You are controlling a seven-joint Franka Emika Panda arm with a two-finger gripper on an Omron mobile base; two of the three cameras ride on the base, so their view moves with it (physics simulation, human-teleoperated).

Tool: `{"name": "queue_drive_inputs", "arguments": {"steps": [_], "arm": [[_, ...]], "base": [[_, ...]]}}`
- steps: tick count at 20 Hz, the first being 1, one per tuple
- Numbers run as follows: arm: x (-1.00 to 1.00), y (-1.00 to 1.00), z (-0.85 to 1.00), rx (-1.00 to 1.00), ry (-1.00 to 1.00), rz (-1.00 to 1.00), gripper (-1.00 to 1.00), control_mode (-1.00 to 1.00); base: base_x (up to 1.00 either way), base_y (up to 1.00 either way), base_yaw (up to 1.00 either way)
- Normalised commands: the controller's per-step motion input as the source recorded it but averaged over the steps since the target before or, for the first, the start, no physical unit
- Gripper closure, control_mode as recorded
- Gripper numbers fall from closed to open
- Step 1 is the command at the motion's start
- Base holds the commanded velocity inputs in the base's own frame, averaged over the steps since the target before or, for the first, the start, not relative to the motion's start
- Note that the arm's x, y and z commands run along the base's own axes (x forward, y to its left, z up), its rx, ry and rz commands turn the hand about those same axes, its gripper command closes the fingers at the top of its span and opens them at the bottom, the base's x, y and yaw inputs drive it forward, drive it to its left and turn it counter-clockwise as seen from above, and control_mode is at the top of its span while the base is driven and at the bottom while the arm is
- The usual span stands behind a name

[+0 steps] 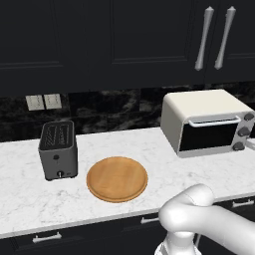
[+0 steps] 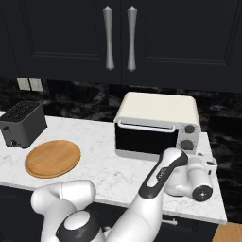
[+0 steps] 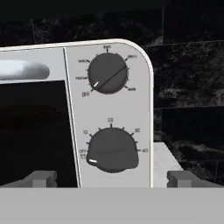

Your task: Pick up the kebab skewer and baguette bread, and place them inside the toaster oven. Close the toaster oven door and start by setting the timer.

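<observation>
The cream-white toaster oven (image 1: 199, 112) (image 2: 158, 111) stands on the counter, and its dark glass door (image 1: 208, 135) (image 2: 145, 138) (image 3: 33, 131) is shut. My gripper (image 2: 201, 163) (image 3: 113, 177) hovers right in front of the oven's knob panel, open, with nothing between its fingers. In the hand view the lower timer knob (image 3: 112, 150) sits just above and between my fingertips (image 3: 41, 177), and its white mark points at OFF. An upper mode knob (image 3: 107, 73) sits above it. The kebab skewer and the baguette bread are out of view; the dark glass hides the oven's inside.
A dark grey slot toaster (image 1: 58, 149) (image 2: 21, 124) and a round wooden board (image 1: 117, 178) (image 2: 52, 158) sit left of the oven on the white marble counter (image 1: 20, 199). The counter ends just right of the oven (image 2: 220, 212). Dark cabinets hang overhead.
</observation>
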Motion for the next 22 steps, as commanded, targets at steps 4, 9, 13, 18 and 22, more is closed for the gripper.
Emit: {"name": "queue_drive_inputs", "arguments": {"steps": [4,9,13,18,22], "arm": [[0.20,-0.03,0.00,0.00,0.00,0.00,-1.00,-1.00],[0.23,0.00,-0.03,0.00,0.00,0.00,-1.00,-1.00],[0.05,0.02,-0.13,0.00,0.00,0.00,-1.00,-1.00],[0.01,0.02,-0.01,0.00,0.00,0.00,-1.00,-1.00],[0.11,0.00,0.00,0.00,0.00,0.00,-1.00,-1.00]], "base": [[0.00,0.00,0.00],[0.00,0.00,0.00],[0.00,0.00,0.00],[0.00,0.00,0.00],[0.00,0.00,0.00]]}}
